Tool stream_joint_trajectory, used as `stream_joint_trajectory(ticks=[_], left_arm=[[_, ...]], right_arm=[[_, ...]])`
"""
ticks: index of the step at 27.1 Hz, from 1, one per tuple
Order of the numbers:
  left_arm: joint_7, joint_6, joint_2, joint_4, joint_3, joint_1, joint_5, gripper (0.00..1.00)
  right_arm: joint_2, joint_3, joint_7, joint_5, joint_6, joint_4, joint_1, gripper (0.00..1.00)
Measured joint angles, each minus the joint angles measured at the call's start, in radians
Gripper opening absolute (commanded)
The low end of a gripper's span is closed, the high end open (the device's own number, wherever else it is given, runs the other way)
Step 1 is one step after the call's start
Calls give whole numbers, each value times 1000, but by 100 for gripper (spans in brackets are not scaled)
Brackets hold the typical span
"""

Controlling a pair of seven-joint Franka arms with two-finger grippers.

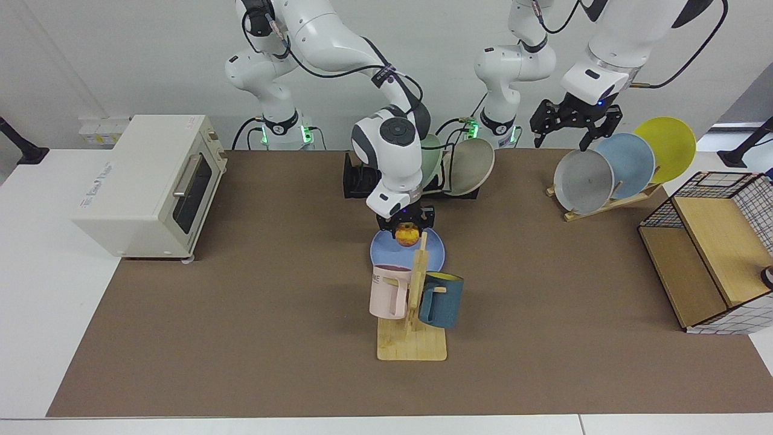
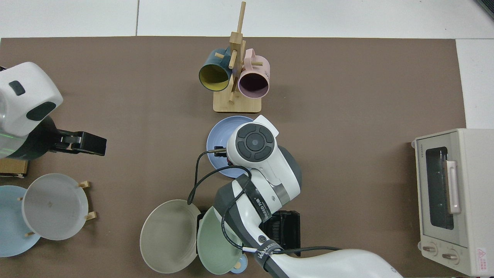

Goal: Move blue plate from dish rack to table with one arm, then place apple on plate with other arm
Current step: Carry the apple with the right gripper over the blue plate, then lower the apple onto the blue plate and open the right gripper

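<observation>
The blue plate (image 1: 386, 254) (image 2: 218, 135) lies flat on the brown table (image 1: 241, 338), just behind the mug tree. My right gripper (image 1: 408, 233) hangs low over the plate's middle, shut on the red-yellow apple (image 1: 407, 235); I cannot tell whether the apple touches the plate. In the top view the right arm's wrist hides the apple and most of the plate. The black dish rack (image 1: 356, 181) (image 2: 283, 231) stands behind the plate. My left gripper (image 1: 561, 136) waits open above the wooden rack, holding nothing.
A mug tree (image 1: 413, 338) with a pink mug (image 1: 389, 290) and a teal mug (image 1: 441, 299) stands right in front of the plate. The dish rack holds a sage-green plate (image 2: 218, 243) and a beige plate (image 1: 468, 166). A toaster oven (image 1: 151, 181) sits at left, a wooden plate rack (image 1: 604, 205) and wire basket (image 1: 712, 254) at right.
</observation>
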Motion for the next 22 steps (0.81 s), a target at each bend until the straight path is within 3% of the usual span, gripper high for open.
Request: stream_joint_trajectory(ticks=[7,9,12,15,16,17,22], left_arm=[[0,0,0,0,0,0,0,100],[0,0,0,0,0,0,0,100],[0,0,0,0,0,0,0,100],[0,0,0,0,0,0,0,100],[0,0,0,0,0,0,0,100],[0,0,0,0,0,0,0,100],[0,0,-1,0,0,0,0,100]], right_arm=[[26,3,0,0,5,0,6,0],[28,3,0,0,5,-2,6,5],[29,2,0,0,12,-5,6,26],[30,2,-2,0,33,-8,6,72],[30,2,-7,0,37,-8,6,95],[30,2,-14,0,39,-9,6,100],[31,0,-62,0,41,-9,6,100]])
